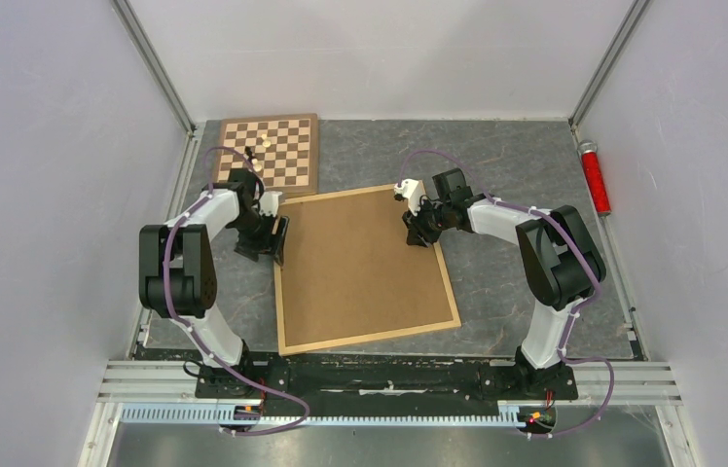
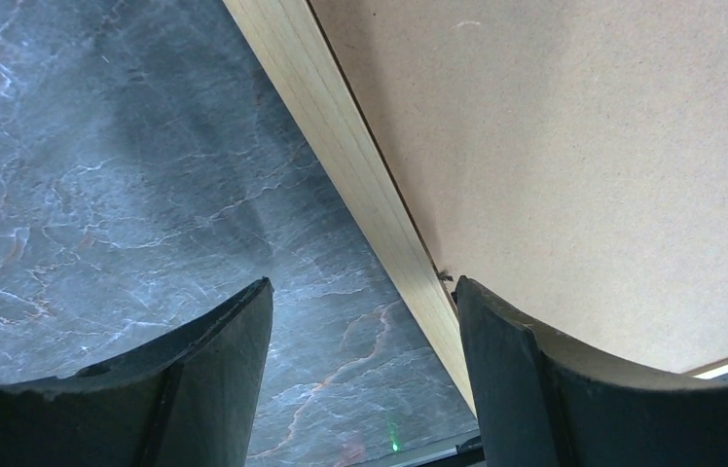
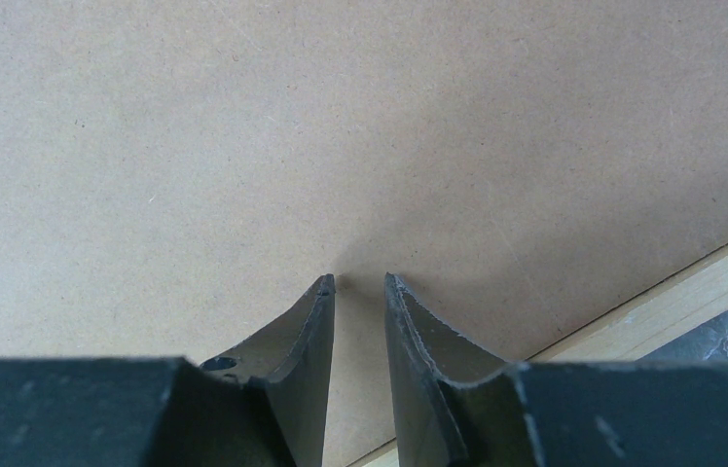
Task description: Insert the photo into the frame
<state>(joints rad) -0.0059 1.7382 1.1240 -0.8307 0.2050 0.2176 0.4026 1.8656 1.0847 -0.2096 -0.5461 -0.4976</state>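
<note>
The light wood frame (image 1: 370,339) lies flat in the middle of the table with the brown backing board (image 1: 360,263) filling it. The photo is hidden. My left gripper (image 1: 277,241) is open and straddles the frame's left border (image 2: 341,126): one finger is over the bare table, the other over the board (image 2: 584,146). My right gripper (image 1: 417,233) is near the frame's upper right. Its jaws are nearly shut with a narrow empty gap, tips (image 3: 359,280) at the board (image 3: 243,126). The frame's border (image 3: 691,292) shows to the right.
A checkered chessboard (image 1: 282,146) with a few small pieces (image 1: 255,156) lies at the back left, close behind my left arm. A red cylinder (image 1: 595,177) lies along the right wall. The table top is dark marbled stone (image 2: 97,195).
</note>
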